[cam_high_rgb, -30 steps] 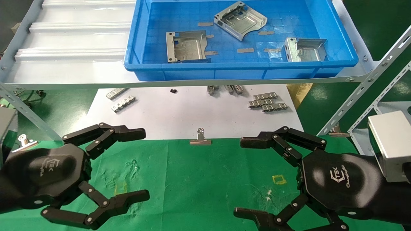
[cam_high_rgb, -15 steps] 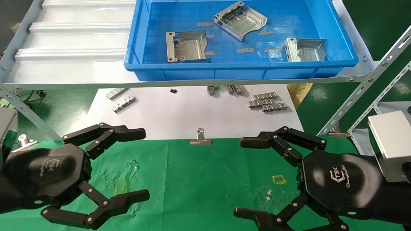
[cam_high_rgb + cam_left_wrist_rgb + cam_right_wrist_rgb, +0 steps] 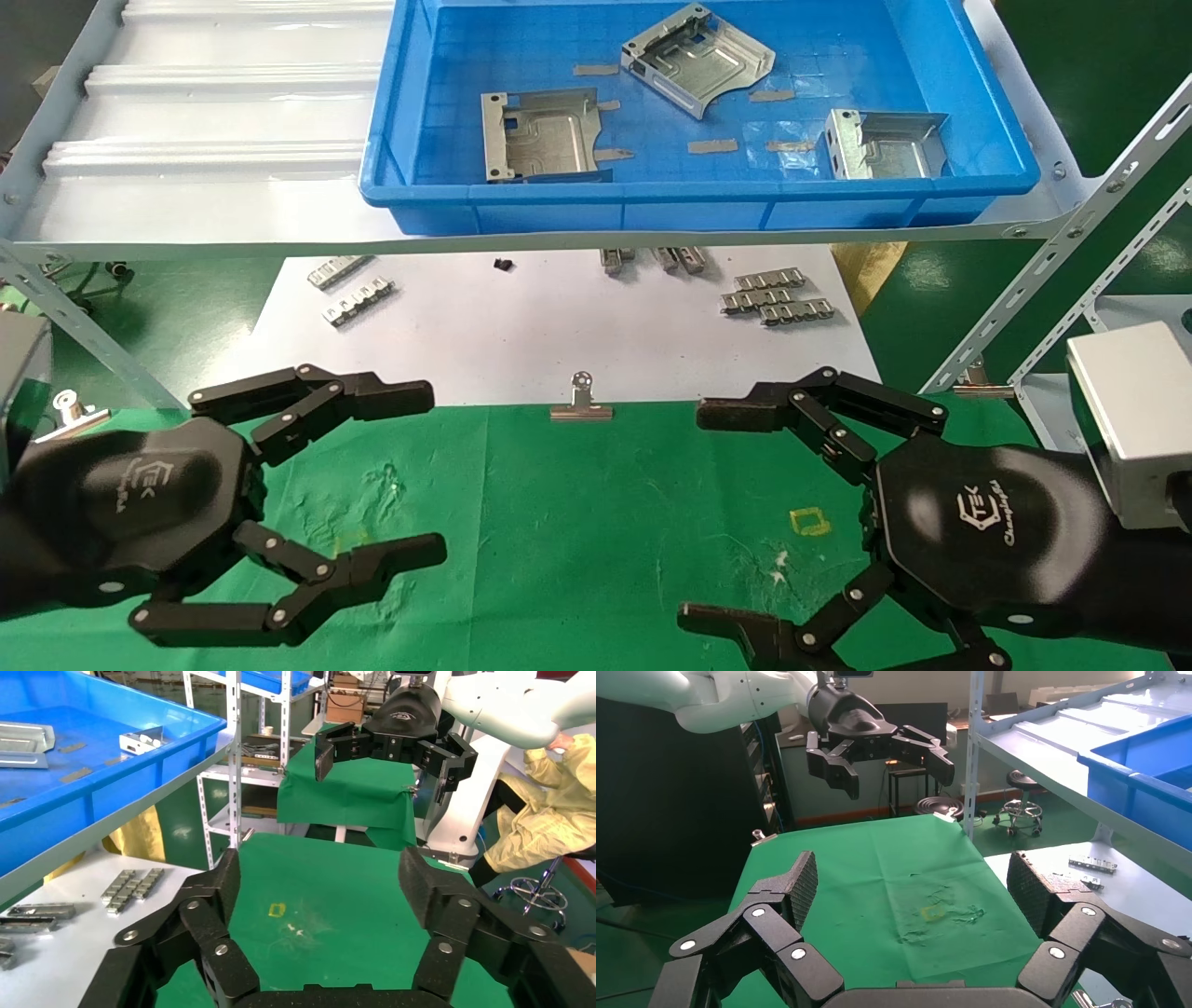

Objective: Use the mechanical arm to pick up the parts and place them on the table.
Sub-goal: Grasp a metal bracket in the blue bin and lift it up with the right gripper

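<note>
We see both grippers high above the table [image 3: 577, 522], jaws spread wide, holding nothing: left gripper [image 3: 433, 475] on the left, right gripper [image 3: 694, 513] on the right, facing each other across bare green cloth. All three parts [image 3: 540, 135] [image 3: 698, 56] [image 3: 880, 144] sit in the blue tray [image 3: 652, 200] on the raised shelf, well apart from both. We judge picking not yet begun; either arm must lift to clear the tray rim.
</note>
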Robot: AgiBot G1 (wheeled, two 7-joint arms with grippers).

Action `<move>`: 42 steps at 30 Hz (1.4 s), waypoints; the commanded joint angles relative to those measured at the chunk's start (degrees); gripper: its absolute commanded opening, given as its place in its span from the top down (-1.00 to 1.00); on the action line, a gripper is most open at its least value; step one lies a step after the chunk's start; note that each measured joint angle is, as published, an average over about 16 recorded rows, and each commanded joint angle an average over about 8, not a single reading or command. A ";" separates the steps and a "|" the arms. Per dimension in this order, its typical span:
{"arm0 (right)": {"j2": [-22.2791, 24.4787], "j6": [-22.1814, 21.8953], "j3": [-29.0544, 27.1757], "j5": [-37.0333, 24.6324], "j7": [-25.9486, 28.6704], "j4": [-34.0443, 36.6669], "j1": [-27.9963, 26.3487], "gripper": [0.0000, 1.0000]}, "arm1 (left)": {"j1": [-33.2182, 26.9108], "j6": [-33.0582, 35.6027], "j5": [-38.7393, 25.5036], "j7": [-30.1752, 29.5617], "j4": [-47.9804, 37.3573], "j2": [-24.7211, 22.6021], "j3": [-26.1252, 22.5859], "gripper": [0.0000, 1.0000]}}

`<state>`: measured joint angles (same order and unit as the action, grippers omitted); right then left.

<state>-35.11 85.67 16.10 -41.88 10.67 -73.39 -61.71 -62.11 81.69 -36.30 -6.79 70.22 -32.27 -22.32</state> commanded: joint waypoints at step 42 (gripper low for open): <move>-1.92 -3.11 0.32 -3.55 0.29 1.21 -6.64 -1.00 | 0.00 0.00 0.00 0.00 0.00 0.00 0.00 1.00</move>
<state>-37.89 82.08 16.93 -46.55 10.87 -70.90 -69.61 -62.11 81.69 -36.30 -6.79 70.22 -32.27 -22.32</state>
